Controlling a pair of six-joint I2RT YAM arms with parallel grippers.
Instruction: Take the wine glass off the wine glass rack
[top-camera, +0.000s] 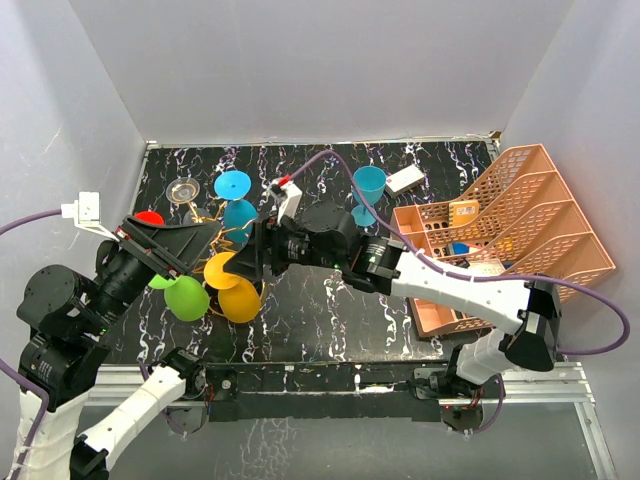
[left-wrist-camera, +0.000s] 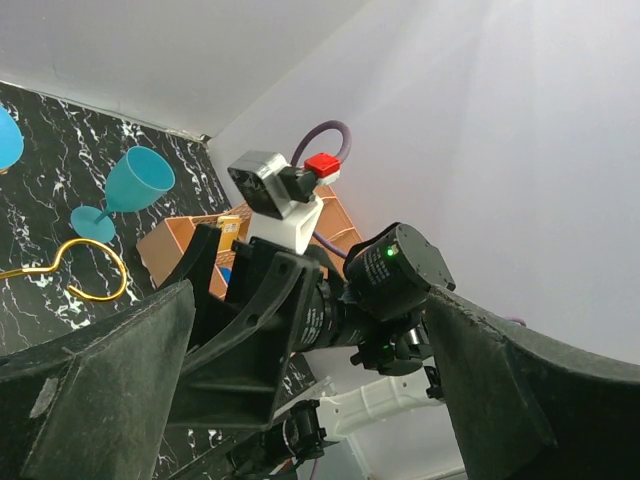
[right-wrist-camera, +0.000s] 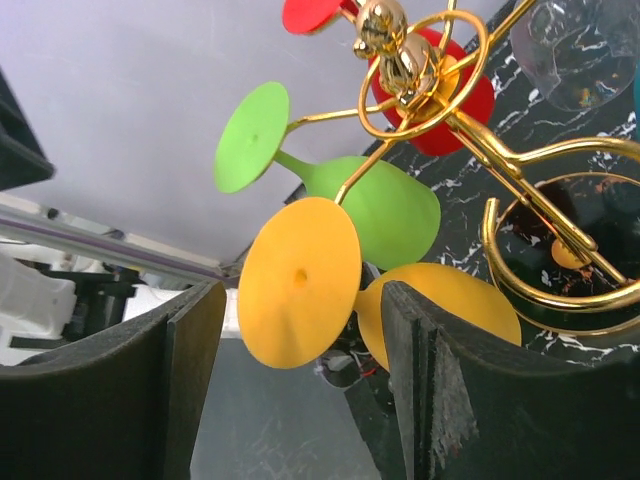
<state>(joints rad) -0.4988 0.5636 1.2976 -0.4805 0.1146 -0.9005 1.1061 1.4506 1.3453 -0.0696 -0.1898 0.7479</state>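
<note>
The gold wire wine glass rack (top-camera: 222, 232) stands at the table's left with several glasses hung upside down on it: blue (top-camera: 232, 185), teal (top-camera: 240, 214), clear (top-camera: 183, 190), red (top-camera: 150, 217), green (top-camera: 186, 298) and orange (top-camera: 240, 300). In the right wrist view the rack's post (right-wrist-camera: 400, 55) is at the top. My right gripper (right-wrist-camera: 305, 292) is open, its fingers on either side of the orange wine glass's foot (right-wrist-camera: 300, 295); the orange bowl (right-wrist-camera: 445, 300) is partly hidden behind the right finger. My left gripper (top-camera: 200, 248) is open and empty beside the rack.
A teal wine glass (top-camera: 368, 190) stands upright on the black marbled table, also in the left wrist view (left-wrist-camera: 135, 180). A peach mesh organiser (top-camera: 505, 235) fills the right side. A white block (top-camera: 404, 180) lies at the back. The two arms are close together over the rack.
</note>
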